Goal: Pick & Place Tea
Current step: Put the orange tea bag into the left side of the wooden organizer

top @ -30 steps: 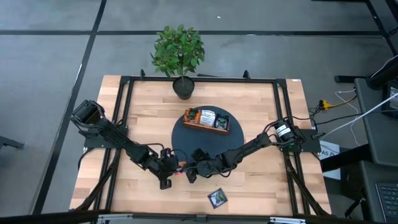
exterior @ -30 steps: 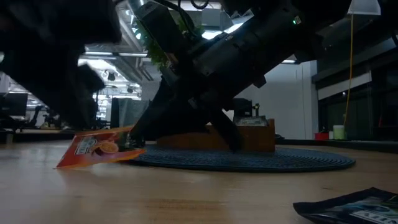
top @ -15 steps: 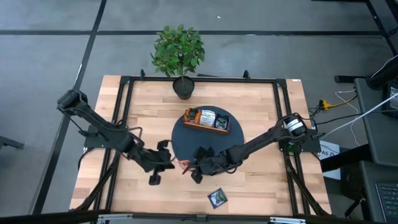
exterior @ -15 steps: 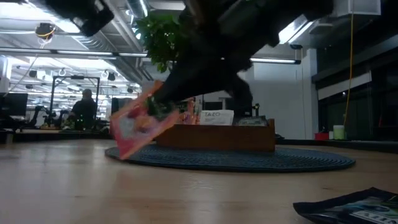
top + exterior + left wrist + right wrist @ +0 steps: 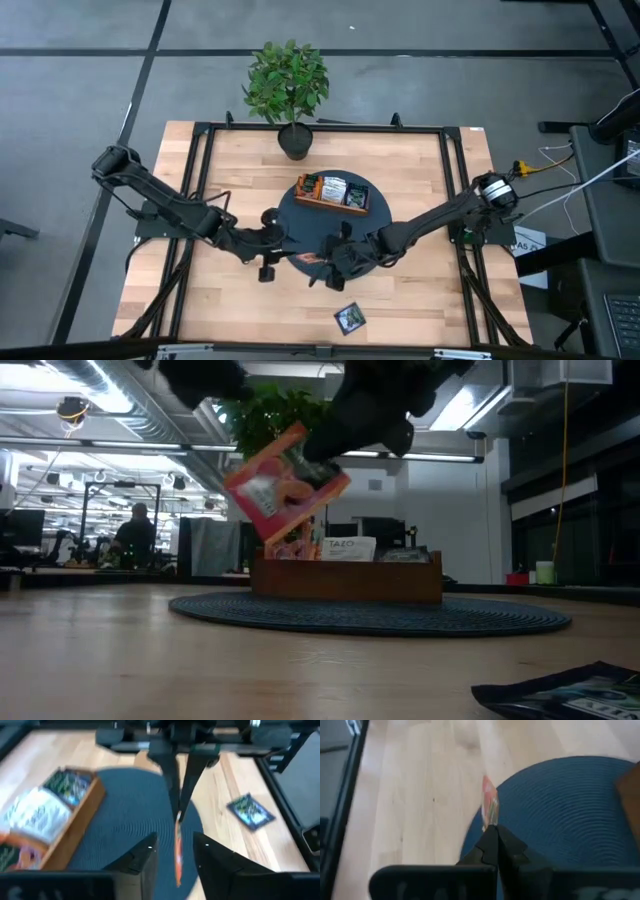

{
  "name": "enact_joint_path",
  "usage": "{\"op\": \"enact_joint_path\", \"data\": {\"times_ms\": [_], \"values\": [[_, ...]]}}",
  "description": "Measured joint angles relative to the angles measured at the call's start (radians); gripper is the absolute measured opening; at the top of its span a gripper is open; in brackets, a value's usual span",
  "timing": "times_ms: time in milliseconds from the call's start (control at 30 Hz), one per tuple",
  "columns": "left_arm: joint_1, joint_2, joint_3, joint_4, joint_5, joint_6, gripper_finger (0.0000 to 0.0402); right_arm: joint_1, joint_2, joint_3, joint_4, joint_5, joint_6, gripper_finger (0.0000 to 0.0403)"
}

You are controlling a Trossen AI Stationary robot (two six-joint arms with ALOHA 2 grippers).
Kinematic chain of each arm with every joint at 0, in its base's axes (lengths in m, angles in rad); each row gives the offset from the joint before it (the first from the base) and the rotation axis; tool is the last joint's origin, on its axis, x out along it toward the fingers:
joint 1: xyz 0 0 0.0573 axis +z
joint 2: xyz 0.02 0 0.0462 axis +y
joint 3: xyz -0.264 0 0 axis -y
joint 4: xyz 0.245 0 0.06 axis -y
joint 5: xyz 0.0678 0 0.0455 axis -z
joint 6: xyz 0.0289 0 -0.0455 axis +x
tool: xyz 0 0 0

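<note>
Carrying one orange tea sachet (image 5: 285, 480) above the dark round mat (image 5: 300, 240), pinched edge-on in the fully closed right hand (image 5: 490, 832) — left hand (image 5: 172, 851) parted just beside it, gripping nothing. Tray (image 5: 331, 204) already loaded with several sachets. Still to go: this one, plus the dark sachet (image 5: 349, 317) lying on the tabletop (image 5: 420, 170) — nearly done, by the look of it.

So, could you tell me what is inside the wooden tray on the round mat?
The wooden tray holds tea sachets standing in its compartments: orange, white and dark green ones. How many are in each compartment cannot be seen, since the front ones cover those behind.
</note>
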Motion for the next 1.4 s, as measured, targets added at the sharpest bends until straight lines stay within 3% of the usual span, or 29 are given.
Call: {"op": "enact_joint_path", "data": {"times_ms": [167,433,667,1000,1233,1400], "values": [[0.025,0.029,0.000,0.109,0.020,0.058,0.0148,0.000,-0.014,0.000,-0.048,0.031,-0.059,0.0000],[0.088,0.095,0.000,0.115,0.113,0.029,0.0164,-0.025,-0.014,0.005,-0.061,0.054,-0.130,0.0000],[0.116,0.144,0.000,0.124,0.112,0.048,0.0175,-0.045,-0.013,0.030,-0.065,0.042,-0.179,0.0000],[0.150,0.150,0.000,0.140,0.113,0.095,0.0175,-0.046,-0.013,0.046,-0.079,0.025,-0.182,0.0000],[0.158,0.150,0.000,0.140,0.209,0.095,0.0170,-0.052,-0.013,0.046,-0.078,0.025,-0.181,0.0000],[0.158,0.150,0.000,0.140,0.208,0.095,0.0155,-0.069,-0.013,0.046,-0.075,0.025,-0.182,0.0000]]}}
